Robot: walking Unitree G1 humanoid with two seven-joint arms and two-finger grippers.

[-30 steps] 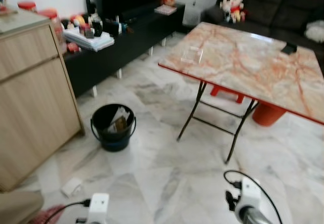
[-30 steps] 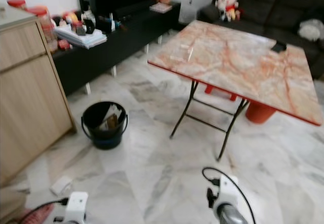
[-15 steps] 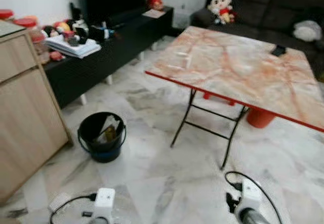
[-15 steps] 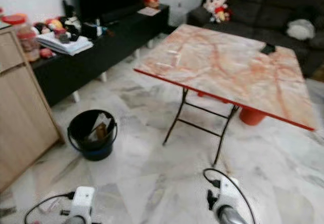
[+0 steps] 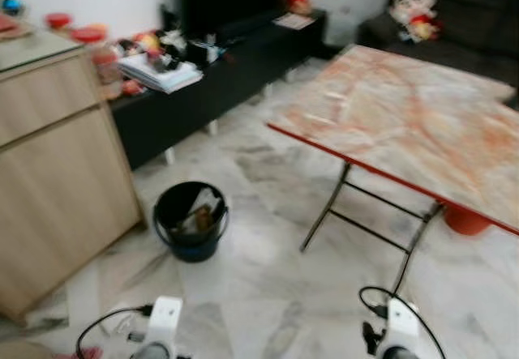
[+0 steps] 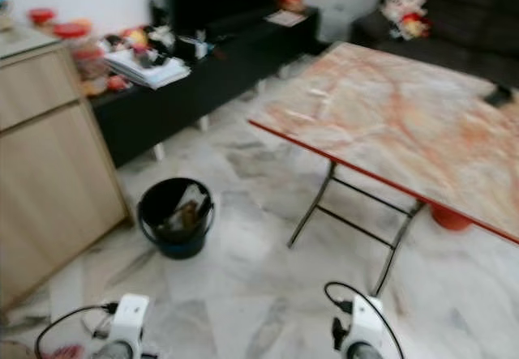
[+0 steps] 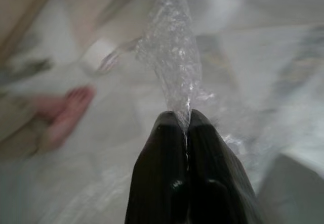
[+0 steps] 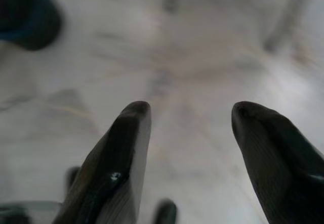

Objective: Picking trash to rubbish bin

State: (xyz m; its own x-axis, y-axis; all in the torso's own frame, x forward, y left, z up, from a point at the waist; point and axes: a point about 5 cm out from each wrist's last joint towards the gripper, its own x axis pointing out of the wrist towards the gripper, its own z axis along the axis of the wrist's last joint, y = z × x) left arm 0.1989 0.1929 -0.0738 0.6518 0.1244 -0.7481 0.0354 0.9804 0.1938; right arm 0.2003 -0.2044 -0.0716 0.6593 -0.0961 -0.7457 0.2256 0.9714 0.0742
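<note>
I see my left gripper [image 7: 185, 120] with jaws pinched on a crumpled clear plastic wrap [image 7: 172, 57] above the marble floor [image 5: 268, 294]. My right gripper [image 8: 190, 120] hangs spread (nothing between). The black bin [image 5: 191, 220] stands beside the wooden cabinet [image 5: 57, 173].

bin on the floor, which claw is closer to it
Left. The left claw, shut on a clear wrapper, is below the bin; the right claw hangs open farther right, near the table legs.

Black bin [image 5: 191, 220] (trash inside) on marble floor [image 5: 259, 294], beside wooden cabinet [image 5: 61, 164]; folding desk [image 5: 413, 124] right.
</note>
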